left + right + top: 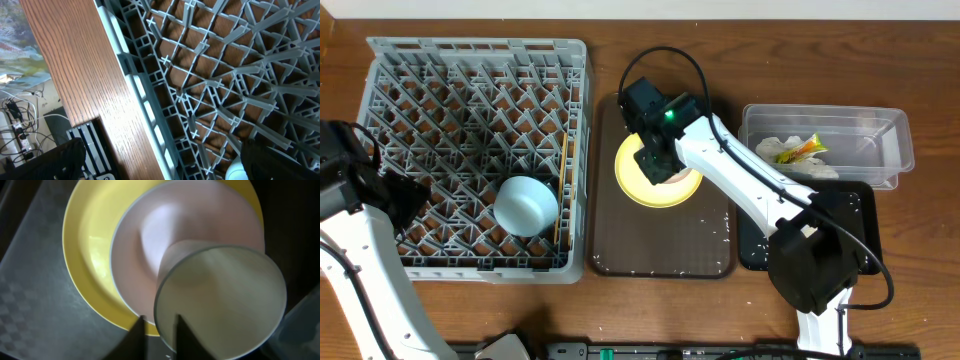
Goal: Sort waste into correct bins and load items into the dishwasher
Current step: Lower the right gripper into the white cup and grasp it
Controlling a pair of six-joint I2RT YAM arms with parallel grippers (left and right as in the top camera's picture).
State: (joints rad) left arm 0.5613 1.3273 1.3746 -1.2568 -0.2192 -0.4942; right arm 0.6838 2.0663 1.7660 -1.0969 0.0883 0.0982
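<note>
You are looking down on a table with sorting partly done. The blue bowl (525, 205) is sitting in the rack (470, 60), and the chopsticks (563, 185) are lying along the rack's right side. The napkin (775, 148) and wrapper (802, 151) are lying in the tub (890, 140). The black tray (860, 210) is sitting just in front of the tub, mostly under your right arm.

3 dishes are waiting to be loaded. The plate (85, 255) is resting on the brown tray (660, 245), a small bowl (145, 270) is sitting on the plate, and a cup (225, 305) is tilting over that bowl. A few pale specks (731, 229) are dotting the brown tray.

Your right gripper (157, 330) is hanging over the plate. Its 2 fingers are standing close together, 1 on each side of the cup's near rim. The wrist view is dark and cropped there, so you cannot tell whether they are pinching the rim or only straddling it.

Your left gripper (162, 150) is spread wide and holding nothing, hovering over the rack's left edge, well apart from the plate.
</note>
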